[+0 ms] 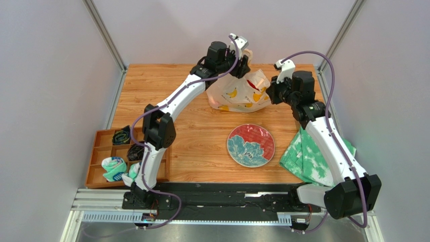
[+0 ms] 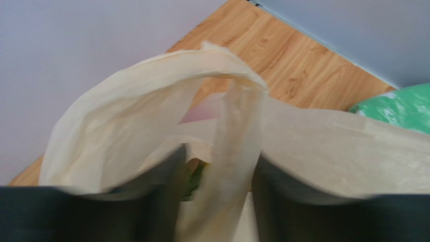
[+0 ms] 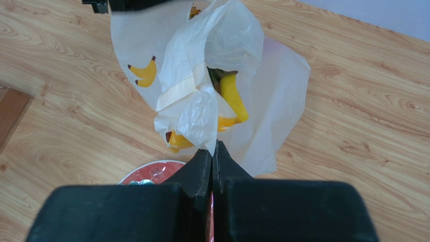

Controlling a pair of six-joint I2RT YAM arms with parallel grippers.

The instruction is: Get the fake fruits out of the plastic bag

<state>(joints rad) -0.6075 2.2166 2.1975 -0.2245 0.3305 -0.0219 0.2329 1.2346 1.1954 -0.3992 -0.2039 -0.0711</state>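
Evidently the task is under way but still early. The fake fruits (image 3: 233, 98) sit inside the plastic bag (image 1: 237, 96), and no fruit shows anywhere outside it in the top view. Through the bag's open mouth, just beyond the right gripper (image 3: 212, 148), a long yellow piece, likely a banana, lies beside something dark green. All of the emptying is left to do, and the step in hand looks like spreading the mouth.

The right gripper's jaws are pressed together, and crinkled film from the bag's rim meets their tip, so they seem to pinch it. The left gripper (image 1: 245, 65) is at the bag's top, on the far side from the right one. Its fingers (image 2: 151, 201) stand somewhat apart with a strip of handle running between them. Whether they clamp it I cannot tell.

A flower-painted plate (image 1: 251, 145) lies nearer the arm bases than both grippers.

As for print, yellow bananas (image 3: 144, 73) decorate the bag. Small Japanese lettering shows beside them, but no brand can be read in any view.
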